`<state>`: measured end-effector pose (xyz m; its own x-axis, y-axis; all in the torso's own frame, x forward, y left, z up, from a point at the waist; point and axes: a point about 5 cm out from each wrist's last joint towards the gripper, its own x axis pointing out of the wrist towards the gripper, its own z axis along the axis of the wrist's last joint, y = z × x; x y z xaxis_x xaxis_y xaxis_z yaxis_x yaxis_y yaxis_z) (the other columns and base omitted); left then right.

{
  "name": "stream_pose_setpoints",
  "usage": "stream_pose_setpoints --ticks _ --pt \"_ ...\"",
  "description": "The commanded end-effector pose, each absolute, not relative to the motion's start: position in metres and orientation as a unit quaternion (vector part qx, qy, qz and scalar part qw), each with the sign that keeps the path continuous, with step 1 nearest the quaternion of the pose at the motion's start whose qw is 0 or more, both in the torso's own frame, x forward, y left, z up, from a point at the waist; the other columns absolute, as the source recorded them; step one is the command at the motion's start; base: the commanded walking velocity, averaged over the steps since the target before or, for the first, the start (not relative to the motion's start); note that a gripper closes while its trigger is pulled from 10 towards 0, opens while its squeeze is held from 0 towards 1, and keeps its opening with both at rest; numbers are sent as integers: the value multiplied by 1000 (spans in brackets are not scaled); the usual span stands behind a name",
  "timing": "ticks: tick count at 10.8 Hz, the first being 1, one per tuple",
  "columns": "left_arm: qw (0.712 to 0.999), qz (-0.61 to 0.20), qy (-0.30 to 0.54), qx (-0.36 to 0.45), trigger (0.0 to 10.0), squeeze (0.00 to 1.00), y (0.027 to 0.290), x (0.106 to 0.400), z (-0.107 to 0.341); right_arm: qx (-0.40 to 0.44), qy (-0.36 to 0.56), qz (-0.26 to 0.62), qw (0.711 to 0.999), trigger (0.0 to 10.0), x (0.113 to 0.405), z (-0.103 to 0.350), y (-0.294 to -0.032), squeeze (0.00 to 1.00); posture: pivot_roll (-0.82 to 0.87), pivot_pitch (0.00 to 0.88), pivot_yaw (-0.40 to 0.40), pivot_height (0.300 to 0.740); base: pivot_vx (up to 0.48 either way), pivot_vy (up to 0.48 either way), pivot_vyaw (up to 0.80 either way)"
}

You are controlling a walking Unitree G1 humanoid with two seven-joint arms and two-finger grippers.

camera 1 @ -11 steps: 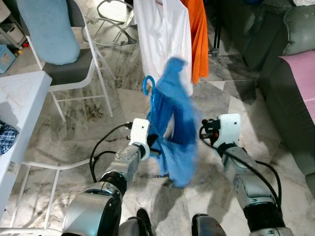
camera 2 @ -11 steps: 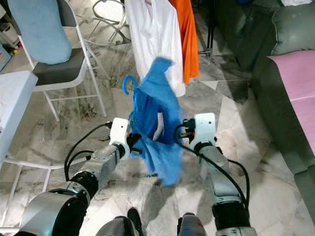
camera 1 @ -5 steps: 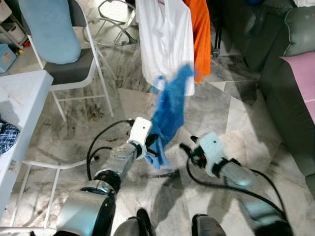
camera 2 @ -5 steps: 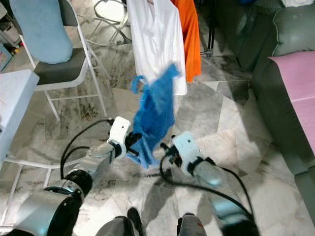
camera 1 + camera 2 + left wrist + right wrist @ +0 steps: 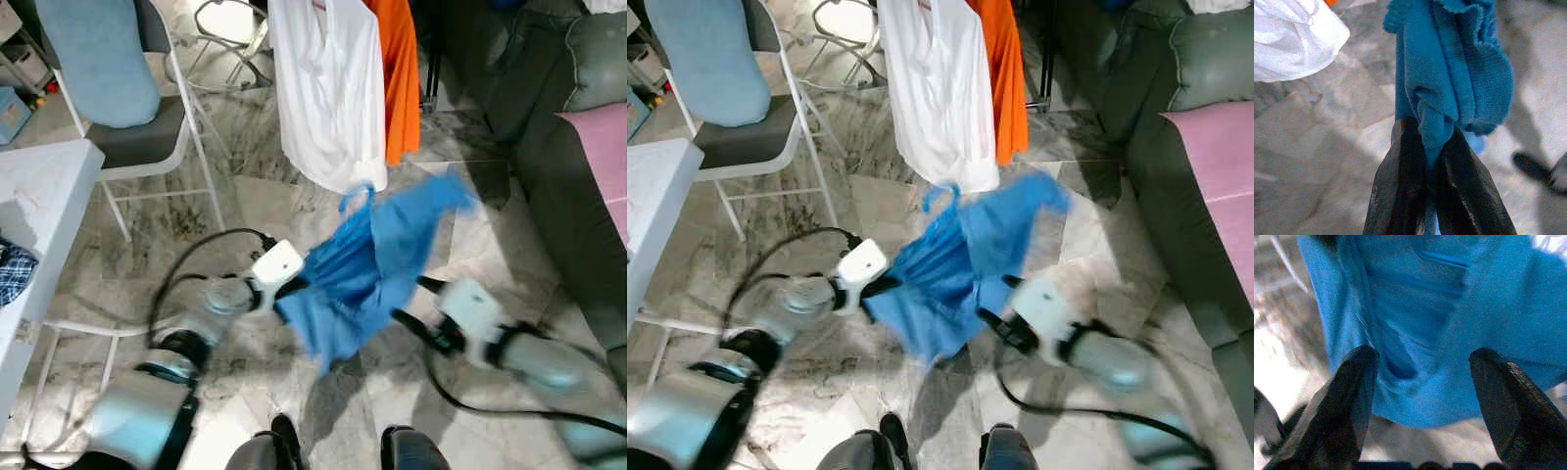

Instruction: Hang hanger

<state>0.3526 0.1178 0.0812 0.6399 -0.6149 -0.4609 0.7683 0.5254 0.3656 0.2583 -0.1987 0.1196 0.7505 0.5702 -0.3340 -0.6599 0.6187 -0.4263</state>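
One blue garment-draped hanger (image 5: 367, 269), blurred

Grey marble floor (image 5: 245, 206) under a white folding chair (image 5: 147, 147) and drying-rack feet (image 5: 230, 44).

Home living room: sofa (image 5: 578, 127), hung shirts (image 5: 333, 88), marble floor (image 5: 196, 211).

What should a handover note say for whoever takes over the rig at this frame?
Left gripper: shut on the blue garment, which sits on a blue hanger whose hook points up toward the hanging clothes.
Right gripper: open, fingers apart just short of the blue cloth, not gripping.
White shirt and orange garment already hang ahead.
Done: hanger with garment lifted off the floor.
Left: raise the hook to the rail (out of view) and hang it, then release.
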Motion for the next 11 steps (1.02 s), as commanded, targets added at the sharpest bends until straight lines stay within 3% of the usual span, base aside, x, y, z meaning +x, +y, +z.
stream_pose_setpoints --ticks 1,3,4,5,6,7,8,10,11 --pt "846 -406 125 322 10000 0 125 356 88 -300 77 347 885 10000 255 126 -204 1000 -320 236 155 740 0 0 0" --pt "805 -441 111 381 10000 0 128 355 93 -325 87 335 880 10000 255 143 -227 1000 -324 241 161 740 0 0 0" --pt "787 -463 106 395 10000 0 126 351 91 -423 96 300 849 10000 262 149 -246 1000 -334 249 175 740 0 0 0" --pt "761 -499 94 404 10000 0 119 344 86 -389 106 300 865 10000 264 153 -252 1000 -334 250 174 740 0 0 0" --pt "735 -536 80 408 10000 0 113 337 83 -384 114 315 860 10000 264 154 -254 1000 -329 255 175 740 0 0 0" --pt "714 -568 64 404 10000 0 104 330 80 -395 129 334 846 10000 263 152 -255 0 -325 256 175 740 0 0 0" --pt "694 -592 53 407 10000 0 100 324 77 -412 143 352 828 10000 263 147 -256 0 -322 257 175 740 0 0 0" --pt "684 -611 31 398 10000 0 93 319 78 -383 159 386 824 10000 263 142 -251 0 -316 258 175 740 0 0 0" --pt "684 -614 22 393 10000 0 91 319 80 -365 172 412 817 3412 259 137 -247 0 -313 259 175 740 0 0 0"
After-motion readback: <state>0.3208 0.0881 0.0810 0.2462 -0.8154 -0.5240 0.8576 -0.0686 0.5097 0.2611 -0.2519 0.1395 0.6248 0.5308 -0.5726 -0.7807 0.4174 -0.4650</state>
